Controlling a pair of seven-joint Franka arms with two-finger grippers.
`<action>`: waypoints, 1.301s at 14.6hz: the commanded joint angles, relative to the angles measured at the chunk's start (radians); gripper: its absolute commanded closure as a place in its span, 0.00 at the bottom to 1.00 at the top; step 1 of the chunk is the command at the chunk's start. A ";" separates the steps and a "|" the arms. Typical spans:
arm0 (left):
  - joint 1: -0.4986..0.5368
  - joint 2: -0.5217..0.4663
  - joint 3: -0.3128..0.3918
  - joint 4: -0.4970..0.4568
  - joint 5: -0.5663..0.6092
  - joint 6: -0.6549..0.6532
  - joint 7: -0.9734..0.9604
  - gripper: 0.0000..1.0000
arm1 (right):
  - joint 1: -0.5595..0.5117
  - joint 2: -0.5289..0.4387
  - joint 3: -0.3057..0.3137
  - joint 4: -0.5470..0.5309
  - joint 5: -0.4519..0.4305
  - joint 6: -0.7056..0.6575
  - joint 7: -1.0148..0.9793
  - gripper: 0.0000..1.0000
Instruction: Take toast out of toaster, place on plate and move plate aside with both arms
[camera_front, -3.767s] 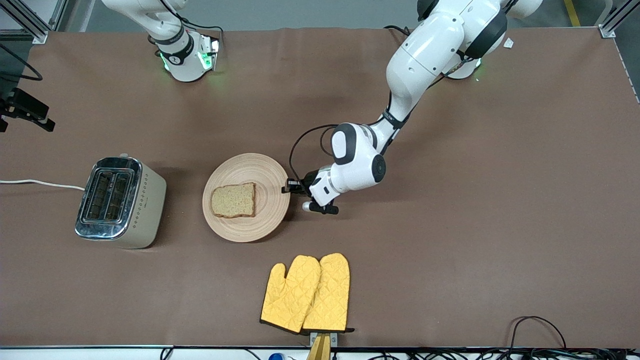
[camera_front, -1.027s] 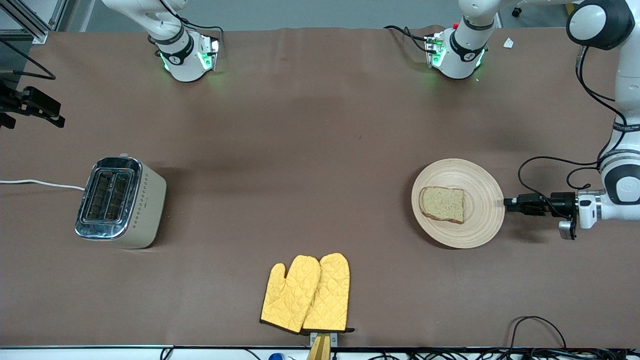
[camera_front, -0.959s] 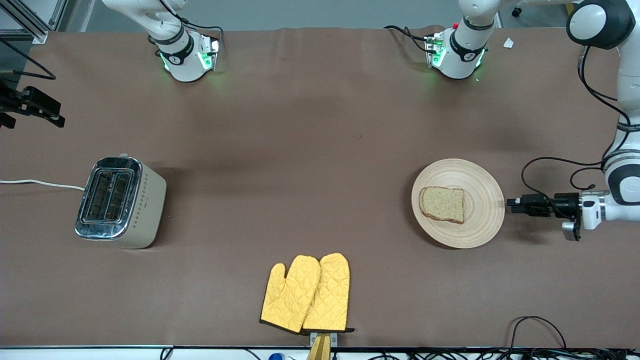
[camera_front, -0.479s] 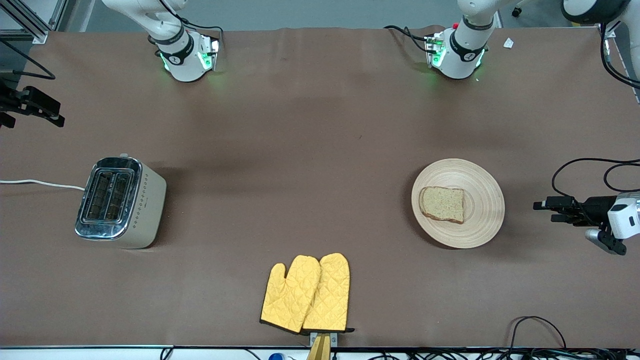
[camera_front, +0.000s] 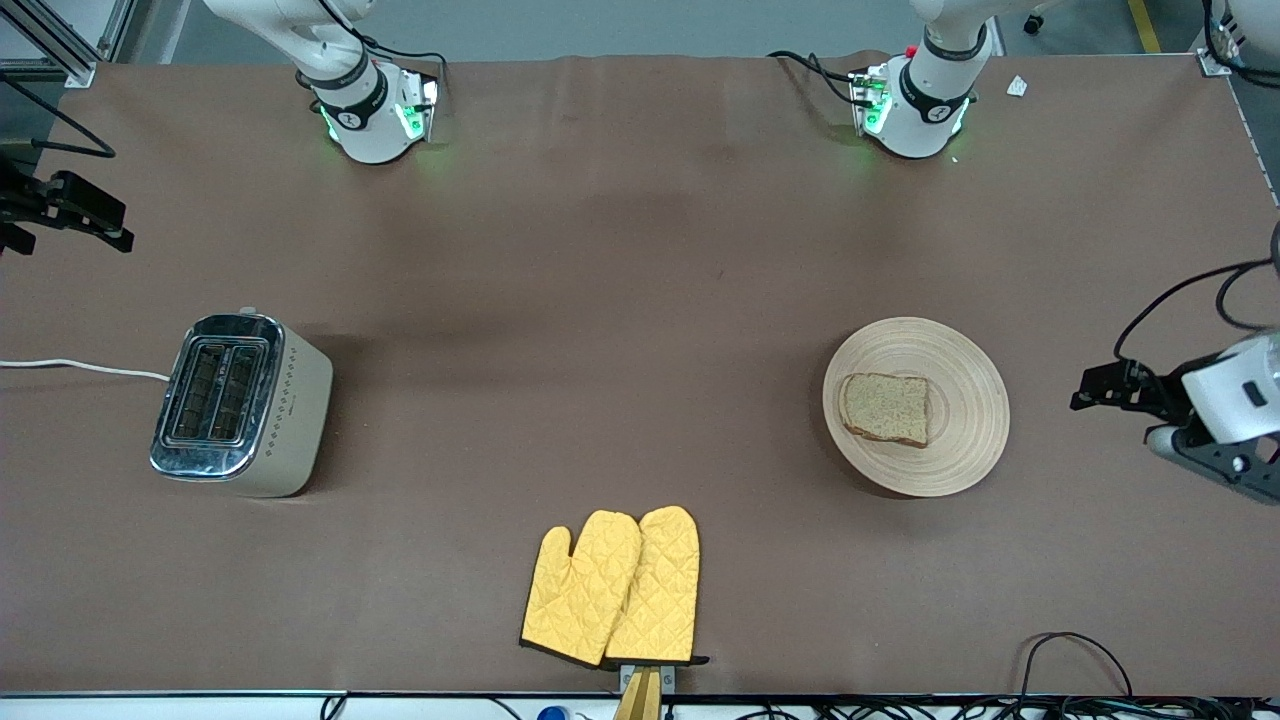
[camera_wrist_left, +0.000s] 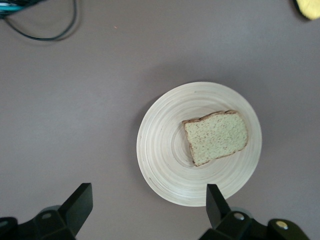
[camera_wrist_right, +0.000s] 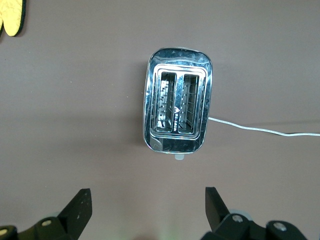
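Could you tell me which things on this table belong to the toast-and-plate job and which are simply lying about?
Part of the job:
- squarish brown wholegrain toast slice, lying on the plate
- round tan wooden plate
- left gripper, jaws open, beside the plate
- right gripper, jaws open, above the toaster

Just lying about:
- shiny two-slot toaster
- yellow quilted oven mitts

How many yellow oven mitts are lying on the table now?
2. The oven mitts lie side by side, overlapping, at the table edge nearest the front camera, about midway between the toaster and the plate. Nothing suggests more are hidden.
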 joint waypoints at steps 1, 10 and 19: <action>-0.032 -0.113 0.006 -0.028 0.027 -0.042 -0.164 0.00 | 0.004 0.000 0.005 0.011 -0.014 -0.012 0.017 0.00; -0.031 -0.239 -0.011 -0.057 0.022 -0.125 -0.340 0.00 | 0.006 0.000 0.006 0.010 -0.014 -0.012 0.017 0.00; -0.025 -0.326 0.001 -0.139 0.019 -0.132 -0.318 0.00 | 0.012 0.000 0.006 0.009 -0.014 -0.014 0.016 0.00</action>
